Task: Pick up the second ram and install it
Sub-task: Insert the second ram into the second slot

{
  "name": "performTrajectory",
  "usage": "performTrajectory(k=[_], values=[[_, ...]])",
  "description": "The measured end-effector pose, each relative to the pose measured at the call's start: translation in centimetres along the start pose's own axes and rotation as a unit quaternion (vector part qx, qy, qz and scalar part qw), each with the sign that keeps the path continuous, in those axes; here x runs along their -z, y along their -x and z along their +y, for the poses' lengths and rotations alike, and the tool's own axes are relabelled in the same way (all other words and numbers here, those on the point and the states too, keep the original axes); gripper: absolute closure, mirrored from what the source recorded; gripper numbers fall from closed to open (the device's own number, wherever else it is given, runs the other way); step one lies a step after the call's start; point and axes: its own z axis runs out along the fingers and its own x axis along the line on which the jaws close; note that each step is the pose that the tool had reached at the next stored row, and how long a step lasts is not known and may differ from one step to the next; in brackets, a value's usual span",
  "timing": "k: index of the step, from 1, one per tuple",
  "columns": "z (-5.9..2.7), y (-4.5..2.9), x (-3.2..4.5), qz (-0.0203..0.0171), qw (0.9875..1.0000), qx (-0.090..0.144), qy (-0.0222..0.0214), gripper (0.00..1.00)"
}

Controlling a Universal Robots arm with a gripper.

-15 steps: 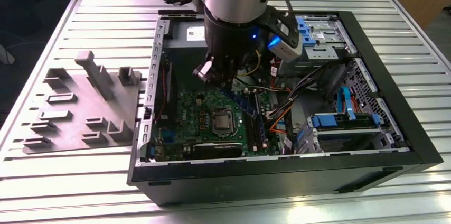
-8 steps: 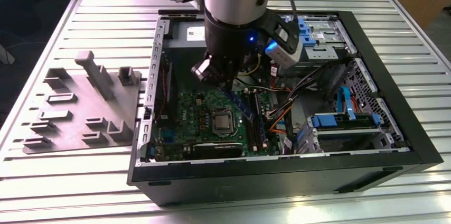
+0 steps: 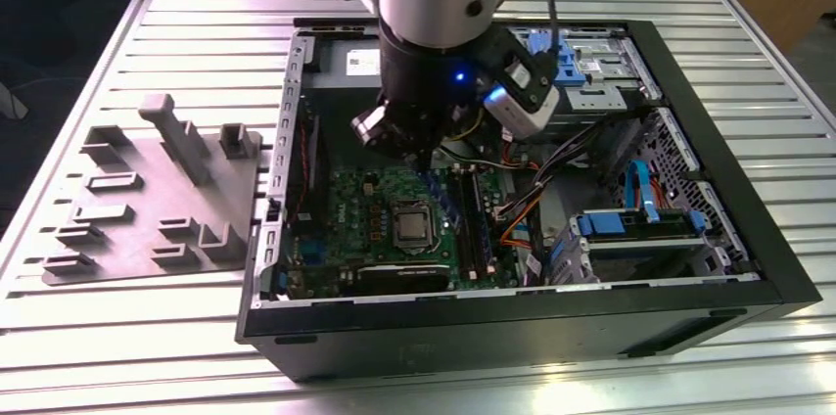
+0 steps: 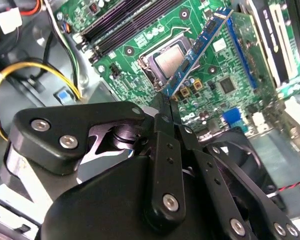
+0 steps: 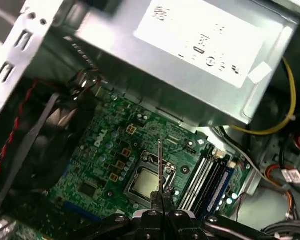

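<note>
My gripper (image 4: pixel 166 107) is shut on the second ram (image 4: pixel 200 47), a bluish stick with black chips that juts out from between the fingertips. In the first wrist view the ram (image 5: pixel 160 165) shows edge-on as a thin upright line above the gripper (image 5: pixel 160 207). It hangs over the CPU socket (image 5: pixel 147 182) of the green motherboard (image 3: pixel 352 229), apart from the board. The long black memory slots (image 5: pixel 202 180) lie beside the socket, a short way off from the stick. In the exterior view the gripper (image 3: pixel 421 156) is inside the open computer case, above the board.
The silver power supply (image 5: pixel 190 55) stands close behind the arm. Yellow and orange cables (image 4: pixel 20 75) run beside the slots. A black fan (image 5: pixel 55 145) sits at the board's other side. Drive bays with blue clips (image 3: pixel 640 219) fill the exterior view's right; a grey fixture plate (image 3: pixel 157 200) lies outside the case.
</note>
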Motion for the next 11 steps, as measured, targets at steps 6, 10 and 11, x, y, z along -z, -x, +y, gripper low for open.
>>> performTrajectory(k=[6, 10, 11], values=[[-0.01, 0.0, -0.14, -0.003, 0.9985, -0.055, -0.0006, 0.88], [-0.01, 0.0, -0.23, -0.005, 0.9958, -0.091, -0.001, 0.88], [-0.01, 0.0, -0.26, -0.0055, 0.995, -0.1, -0.0011, 0.88]])
